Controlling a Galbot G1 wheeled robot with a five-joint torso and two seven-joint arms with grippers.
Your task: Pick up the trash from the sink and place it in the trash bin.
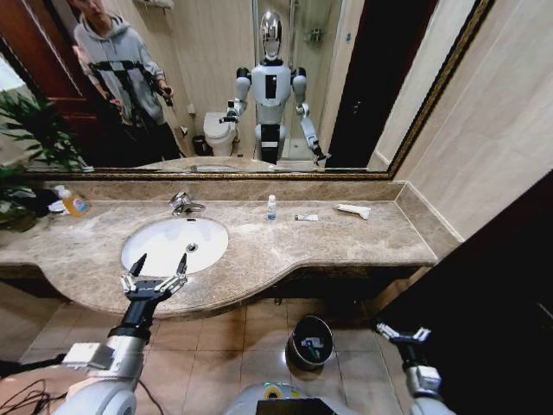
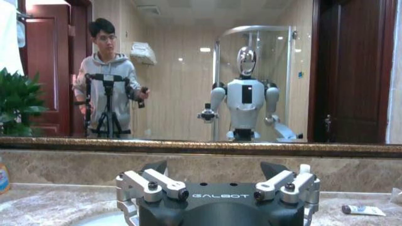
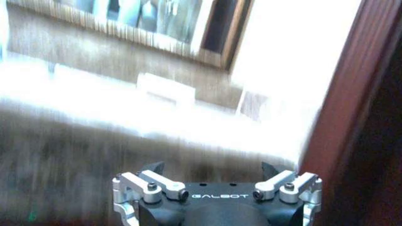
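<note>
We saw the left gripper [image 1: 158,265], jaws spread, over the sink [image 1: 175,244] rim, trash [image 1: 306,217] well apart on the counter [image 1: 259,251], risking an empty basin grasp; right gripper [image 1: 403,333] hung released.

"GALBOT" stands in white letters on the left gripper [image 2: 213,176] and right gripper [image 3: 213,176] housings.

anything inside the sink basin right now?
The sink shows bare white bowl and its drain; no trash visible inside. The open left gripper hangs over the near rim, covering a small part of it.
</note>
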